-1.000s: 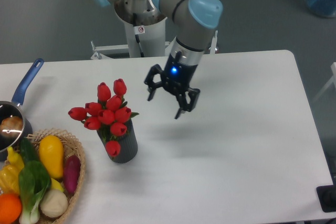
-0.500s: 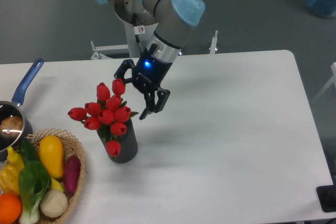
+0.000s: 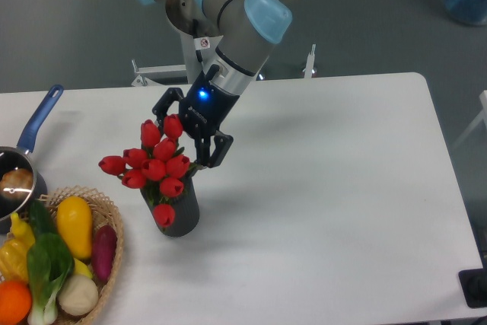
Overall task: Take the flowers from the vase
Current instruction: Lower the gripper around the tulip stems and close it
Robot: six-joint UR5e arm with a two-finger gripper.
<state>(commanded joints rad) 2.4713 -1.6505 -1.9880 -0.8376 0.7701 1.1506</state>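
1. My gripper (image 3: 188,133) hangs over the upper right edge of the red tulips (image 3: 154,161), its two black fingers spread wide.
2. One finger (image 3: 163,106) sits up and left of the topmost bud; the other (image 3: 215,151) reaches down at the bunch's right side, near a green leaf.
3. The topmost buds lie roughly between my fingers in this view, but I cannot tell whether I touch them.
4. The tulips stand in the dark grey ribbed vase (image 3: 179,211), one bud drooping over its front.
5. The vase stands upright on the white table (image 3: 342,211), below and left of my gripper.
6. Left of the vase sit a wicker basket (image 3: 106,279) of produce and a blue-handled pot (image 3: 23,165).
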